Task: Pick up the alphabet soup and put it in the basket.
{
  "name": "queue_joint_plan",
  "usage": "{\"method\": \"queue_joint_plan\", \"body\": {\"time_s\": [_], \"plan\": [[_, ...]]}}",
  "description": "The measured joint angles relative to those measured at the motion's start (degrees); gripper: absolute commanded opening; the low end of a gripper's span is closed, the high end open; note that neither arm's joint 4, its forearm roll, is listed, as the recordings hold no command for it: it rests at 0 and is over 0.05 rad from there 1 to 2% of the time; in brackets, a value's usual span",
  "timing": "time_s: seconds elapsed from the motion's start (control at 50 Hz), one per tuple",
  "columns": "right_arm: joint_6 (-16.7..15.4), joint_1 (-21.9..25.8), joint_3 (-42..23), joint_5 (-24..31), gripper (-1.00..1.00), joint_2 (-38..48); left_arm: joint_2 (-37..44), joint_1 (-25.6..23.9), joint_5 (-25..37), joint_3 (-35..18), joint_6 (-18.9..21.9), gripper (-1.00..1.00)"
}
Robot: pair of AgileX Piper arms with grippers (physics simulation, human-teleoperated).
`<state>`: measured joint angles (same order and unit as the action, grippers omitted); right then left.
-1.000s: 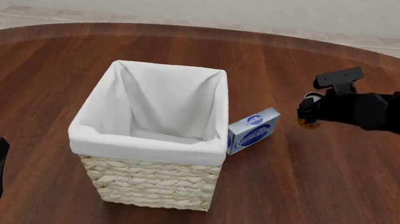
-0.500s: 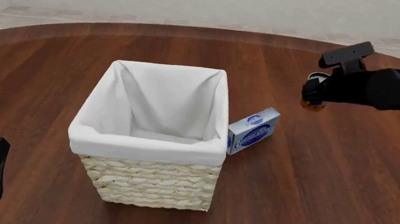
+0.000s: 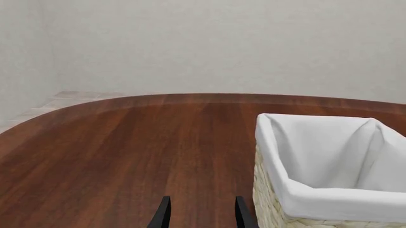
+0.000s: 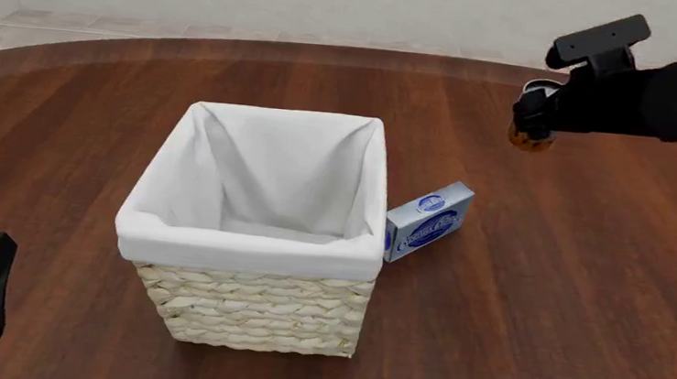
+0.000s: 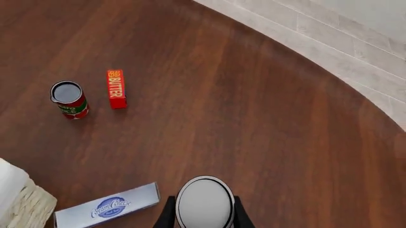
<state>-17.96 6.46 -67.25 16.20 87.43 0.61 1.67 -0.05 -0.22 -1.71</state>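
Clamped between the right gripper's fingers: the soup, pinched across its sides just below the silvery top, so as to hang upright with the lid free and the label end pointing down. Held high, well clear of the wood, over the tabletop's far right part; only the orange base showing below the black hand in the front view. Carried this high, judging by the task, to clear the tall liner rim of the basket rather than knock it. Still to be done: travel leftward and nearer, then a release over the white cloth. Standing about mid-tabletop, the basket, open mouth up and empty as far as can be seen. Propped right against its right wall, a blue-and-white box, under the likely path, so better kept high until past it. Behind the basket, seen only from the right wrist, a red can and a butter pack, near each other, apart from everything else. Parked at the near left corner, the left gripper, fingers narrowly apart, holding nothing, out of the way.
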Motion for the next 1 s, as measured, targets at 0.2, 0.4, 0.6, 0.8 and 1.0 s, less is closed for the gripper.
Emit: {"method": "queue_joint_plan", "body": {"time_s": [0.2,0.4,0.6,0.8,1.0], "plan": [[-0.63,1.70,-2.98,2.69,-1.00,-0.70,0.05,-0.07,-0.01,0.00,-0.01,1.00],[-1.62,3.88,-6.41,5.54,-1.00,-1.01,0.01,-0.04,0.00,0.00,-0.02,1.00],[-2.78,6.06,-10.38,8.49,-1.00,-0.99,-0.02,0.00,0.00,0.00,-0.04,1.00],[-3.68,8.36,-13.94,10.86,-1.00,-0.75,-0.05,0.02,0.00,0.00,-0.04,1.00],[-4.17,10.93,-17.25,12.80,-1.00,-0.06,-0.07,0.04,0.00,0.00,-0.04,1.00]]}}
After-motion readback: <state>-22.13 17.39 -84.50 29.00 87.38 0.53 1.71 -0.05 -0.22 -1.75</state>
